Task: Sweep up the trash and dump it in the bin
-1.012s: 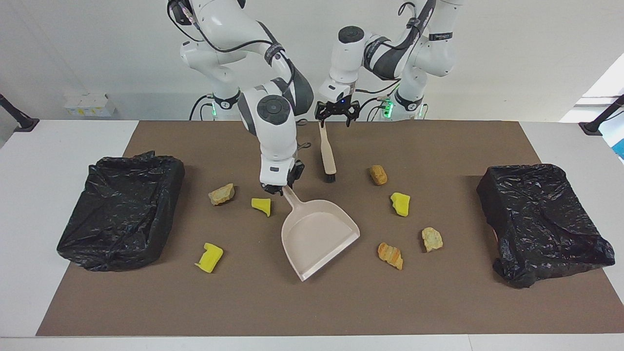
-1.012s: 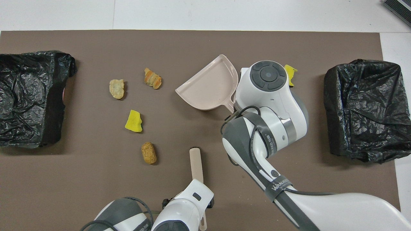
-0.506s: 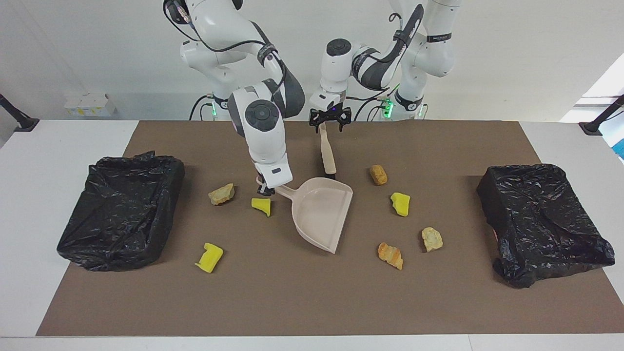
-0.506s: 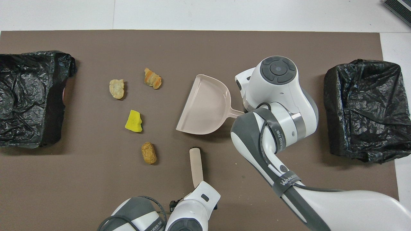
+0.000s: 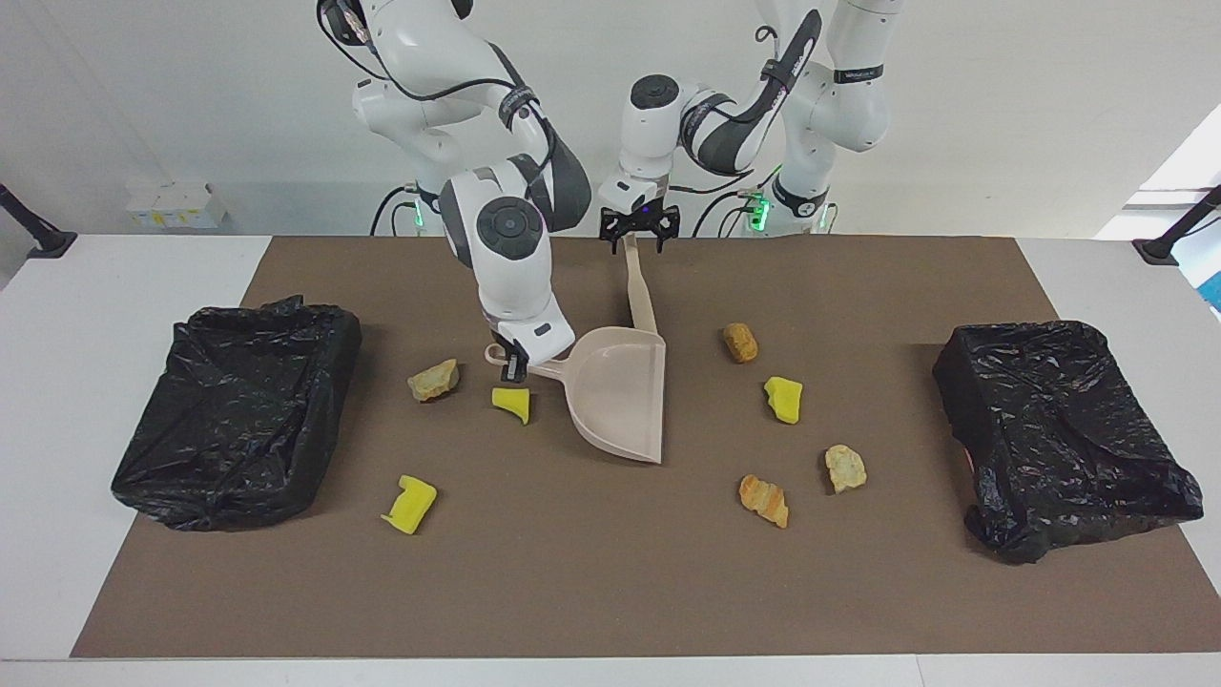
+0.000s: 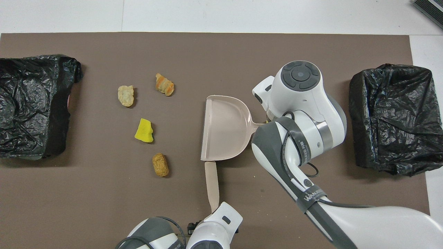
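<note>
The right gripper (image 5: 511, 363) was clenched on the handle of the dustpan (image 5: 610, 396). The pan sat mid-mat, with its open lip turned toward the left arm's end. The left gripper (image 5: 637, 229) was at the top end of the brush (image 5: 642, 291). It had not clamped the handle yet. The brush head was hidden where it met the dustpan's corner nearest the robots.

All seven scraps lay loose on the mat (image 5: 591, 592), none in the pan. Four lay off the dustpan's lip, toward the left arm's end: a brown lump (image 5: 739, 342), a yellow chunk (image 5: 783, 399), a tan lump (image 5: 845, 468) and an orange lump (image 5: 764, 500). Three lay on the dustpan's handle side: a yellow chunk (image 5: 512, 404) just beside the handle, a tan lump (image 5: 434, 380) and another yellow chunk (image 5: 410, 504). One bin (image 5: 1059, 434) stood well apart from the dustpan at the left arm's end and another (image 5: 238, 410) at the right arm's end.

The risks I judged from here:
- **Brush snagging the pan:** with its head against the dustpan's corner, lifting or swinging it could nudge the pan out of line.
- **Weak grip:** a hold at the handle's very end gives little leverage, so the brush could swivel under load.
- **Scraps escaping:** the light foam could bounce past the lip, or slip under it if the pan was not flat.
- **Scraps on the wrong side:** the three on the handle side could not be swept in without turning the pan.
- **Arms too close:** both worked near the dustpan and could collide.
</note>
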